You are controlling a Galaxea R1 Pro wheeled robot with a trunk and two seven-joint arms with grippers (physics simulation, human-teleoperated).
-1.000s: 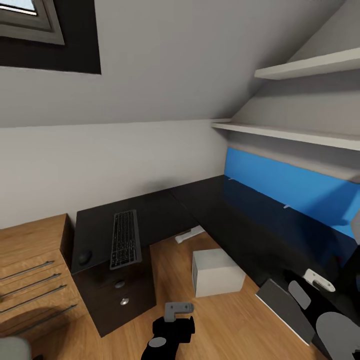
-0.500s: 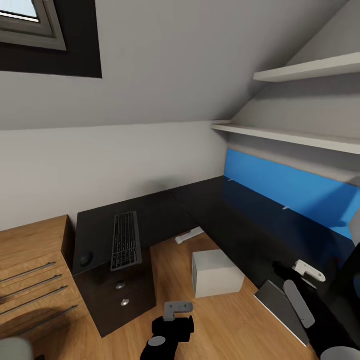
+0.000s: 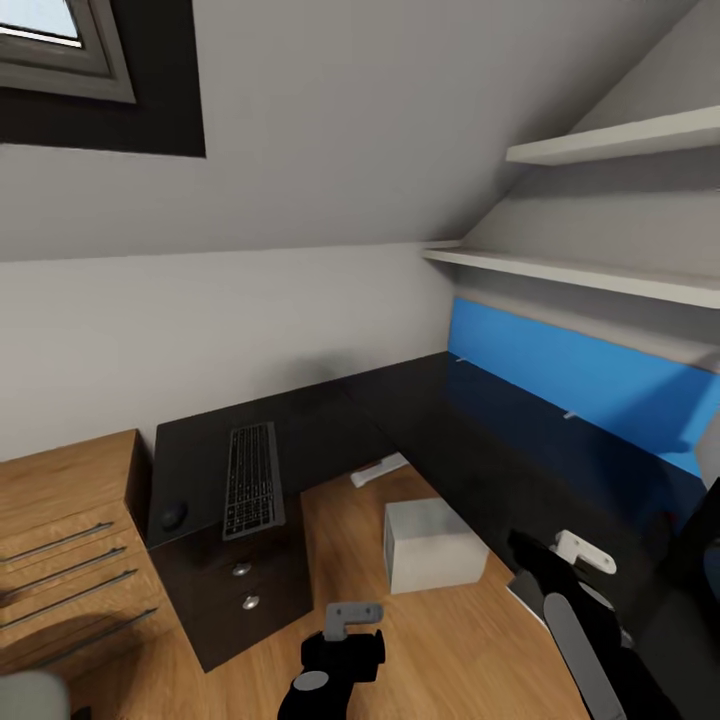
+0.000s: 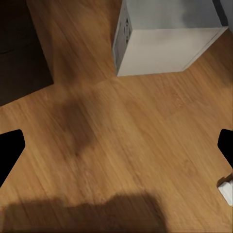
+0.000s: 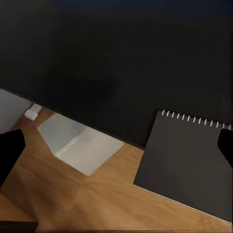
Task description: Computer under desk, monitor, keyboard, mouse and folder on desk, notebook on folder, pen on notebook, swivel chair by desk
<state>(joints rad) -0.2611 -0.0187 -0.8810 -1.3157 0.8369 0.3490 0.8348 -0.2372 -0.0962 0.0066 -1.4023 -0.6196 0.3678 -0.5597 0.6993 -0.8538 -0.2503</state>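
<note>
The black L-shaped desk (image 3: pixel 420 420) with its blue back panel (image 3: pixel 580 375) fills the corner. The keyboard (image 3: pixel 250 480) lies on its left wing with a dark mouse (image 3: pixel 172 517) beside it. On the floor in the desk's inner corner stands the pale computer (image 3: pixel 432 545) (image 4: pixel 165 34). My left gripper (image 3: pixel 348 615) (image 4: pixel 116 150) hangs open above the wood floor near the computer. My right gripper (image 5: pixel 116 145) is open over a dark grey spiral-bound notebook (image 5: pixel 189 165) that lies on the desk, sticking out over its edge. The monitor, folder and most of the swivel chair are out of view.
A low light-wood cabinet (image 3: pixel 60 530) with drawers adjoins the desk's left wing. Two white shelves (image 3: pixel 600 270) hang above the blue panel under a sloping ceiling. A small white object (image 3: pixel 378 468) lies on the floor under the desk corner. Black drawers with silver knobs (image 3: pixel 245 590) face me.
My right arm has swung left and forward along the desk's edge and now covers most of the notebook in the head view. The left arm has stayed still.
</note>
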